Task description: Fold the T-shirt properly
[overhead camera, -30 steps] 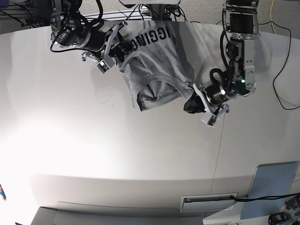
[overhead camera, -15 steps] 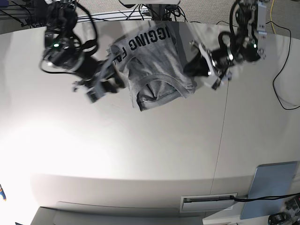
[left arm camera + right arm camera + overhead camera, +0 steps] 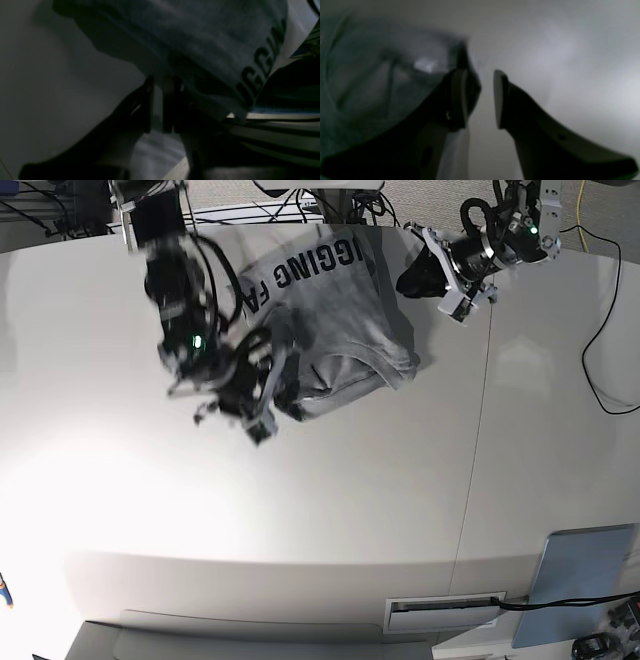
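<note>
Your right gripper (image 3: 262,395), jaws apart and holding nothing, sits just beside the near corner of the bunched T-shirt (image 3: 335,310) (lettered end farthest away), while your left gripper (image 3: 440,280), jaws almost together and empty, stands off its opposite edge.

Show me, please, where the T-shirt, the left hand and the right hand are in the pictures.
T-shirt (image 3: 335,310): base view, on the grey cloth below the black lettering.
left hand (image 3: 157,105): left wrist view, in the narrow gap between its fingertips.
right hand (image 3: 480,97): right wrist view, in the open gap between its fingertips.
</note>
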